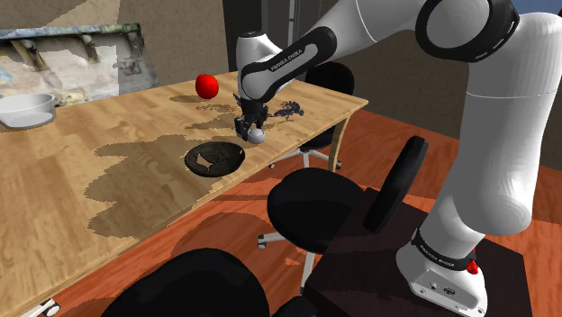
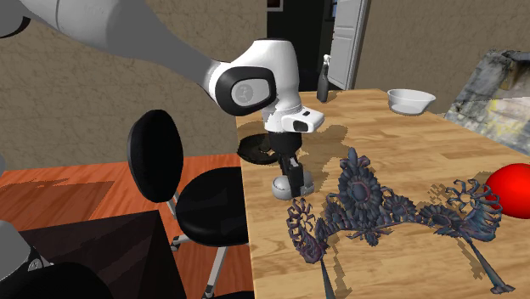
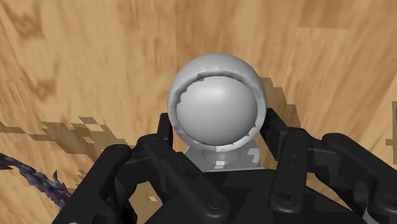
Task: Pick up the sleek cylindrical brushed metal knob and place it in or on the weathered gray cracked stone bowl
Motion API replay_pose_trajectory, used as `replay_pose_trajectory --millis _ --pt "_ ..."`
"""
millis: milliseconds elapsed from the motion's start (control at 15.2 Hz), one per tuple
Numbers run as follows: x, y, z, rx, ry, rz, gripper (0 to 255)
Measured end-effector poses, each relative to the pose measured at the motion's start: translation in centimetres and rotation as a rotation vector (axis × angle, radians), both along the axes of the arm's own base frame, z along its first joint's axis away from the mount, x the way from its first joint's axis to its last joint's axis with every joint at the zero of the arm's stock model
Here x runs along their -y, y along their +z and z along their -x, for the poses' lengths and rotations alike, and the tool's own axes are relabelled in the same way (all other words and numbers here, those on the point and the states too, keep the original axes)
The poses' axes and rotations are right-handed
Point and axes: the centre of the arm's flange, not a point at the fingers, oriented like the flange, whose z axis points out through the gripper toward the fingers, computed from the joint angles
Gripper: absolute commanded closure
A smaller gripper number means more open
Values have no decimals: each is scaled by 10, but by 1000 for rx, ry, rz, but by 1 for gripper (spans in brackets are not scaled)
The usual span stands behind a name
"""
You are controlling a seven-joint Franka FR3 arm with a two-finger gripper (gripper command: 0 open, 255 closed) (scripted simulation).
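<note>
A round grey metal knob [image 1: 258, 137] [image 2: 281, 186] [image 3: 216, 105] on a short stem sits between the black fingers of my gripper [image 1: 251, 128] [image 2: 293, 177] [image 3: 216, 137], which is shut on it. The gripper points down over the wooden table [image 1: 108, 171], close to its edge nearest the chairs. I cannot tell whether the knob touches the wood. The bowl [image 1: 215, 157] is dark, shallow and round; it lies on the table a short way towards the shoulder view's left of the knob. In the second exterior view the bowl [image 2: 255, 150] is partly hidden behind the hand.
A red ball [image 1: 207, 86] [image 2: 510, 191] and a dark spiky branching object [image 1: 288, 111] [image 2: 374, 204] lie just beyond the gripper. A white bowl [image 1: 25, 108] [image 2: 411, 100] stands at the far end. Black office chairs [image 1: 315, 207] crowd the table's near edge.
</note>
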Motion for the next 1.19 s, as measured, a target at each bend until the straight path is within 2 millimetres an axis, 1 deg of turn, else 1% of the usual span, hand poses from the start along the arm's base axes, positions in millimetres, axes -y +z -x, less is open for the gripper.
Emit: replay_pose_trajectory --millis 660,1188 --pt "0 2 0 -1 0 0 255" --pt "0 41 0 -1 0 0 255"
